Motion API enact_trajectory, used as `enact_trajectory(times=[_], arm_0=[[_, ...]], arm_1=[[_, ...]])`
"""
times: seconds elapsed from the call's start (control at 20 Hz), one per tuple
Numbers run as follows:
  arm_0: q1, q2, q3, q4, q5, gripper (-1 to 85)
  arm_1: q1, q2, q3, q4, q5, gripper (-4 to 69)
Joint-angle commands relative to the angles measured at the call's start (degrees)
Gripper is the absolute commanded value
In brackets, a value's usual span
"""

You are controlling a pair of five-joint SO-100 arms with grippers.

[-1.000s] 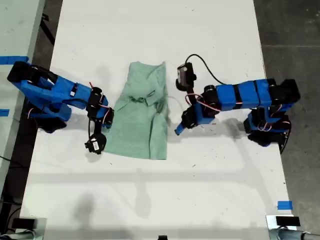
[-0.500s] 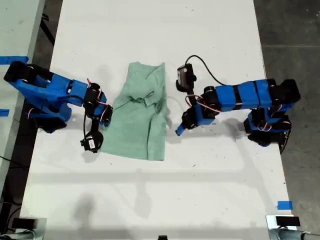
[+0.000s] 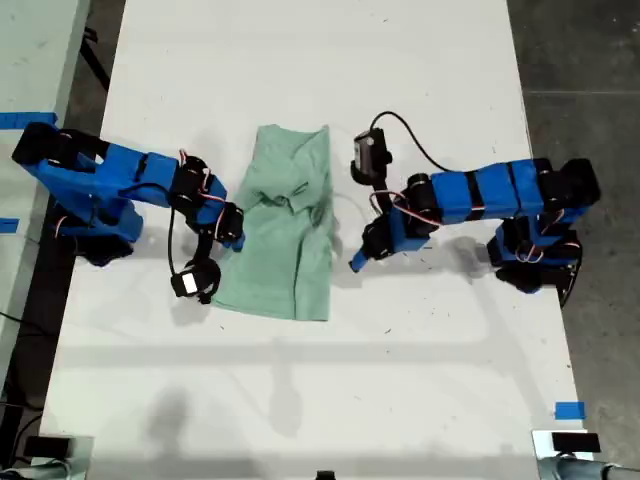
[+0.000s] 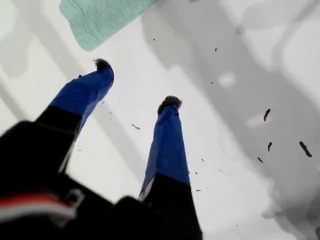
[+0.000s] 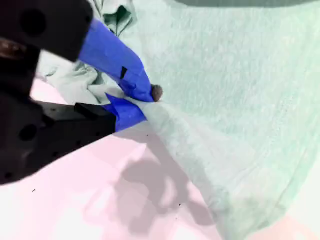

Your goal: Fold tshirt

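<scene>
The pale mint-green tshirt (image 3: 285, 240) lies partly folded lengthwise in the middle of the white table (image 3: 300, 400). My second gripper (image 3: 237, 232) is at the shirt's edge on the exterior view's left. In the second wrist view my second gripper (image 5: 147, 102) is shut on a pinched ridge of the tshirt (image 5: 225, 75). My first gripper (image 3: 357, 260) hangs over bare table just off the shirt's edge on the exterior view's right. In the first wrist view my first gripper (image 4: 136, 82) is open and holds nothing, with a corner of the tshirt (image 4: 100, 17) beyond its fingertips.
Both blue arm bases stand at the table's side edges in the exterior view. A strip of blue tape (image 3: 569, 410) marks the table near that view's lower right. Dark floor (image 3: 590, 60) lies past the table on the right, and a pale surface with blue tape (image 3: 25, 120) on the left.
The second arm has swung toward the tshirt, and its gripper now sits on the cloth's edge. The first arm has stayed nearly still.
</scene>
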Motion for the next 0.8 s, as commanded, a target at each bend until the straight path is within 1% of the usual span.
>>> enact_trajectory(times=[0.0,0.15,0.35,0.65,0.7,0.75], arm_0=[[-1.1,-5.4,-9.3,-1.1,1.7,0.1],[-1.5,-15.6,-20.5,0.1,3.7,0.1],[-1.9,-30.1,-38.1,8.3,5.6,0.1],[-2.0,-30.9,-39.4,12.5,4.9,0.1],[-1.8,-29.9,-39.3,13.4,4.7,2.1],[-1.6,-28.3,-39.3,13.6,4.8,9.8]], arm_1=[[-1.2,5.2,-0.3,-1.2,0.6,22.4],[-1.3,5.2,0.0,-1.6,0.7,22.2],[-1.8,5.4,0.7,-1.8,0.9,22.2],[-1.6,10.9,7.2,-4.0,1.6,22.1],[-1.5,11.8,8.0,-4.1,1.6,22.1],[-1.4,12.5,8.8,-4.2,1.6,22.1]])
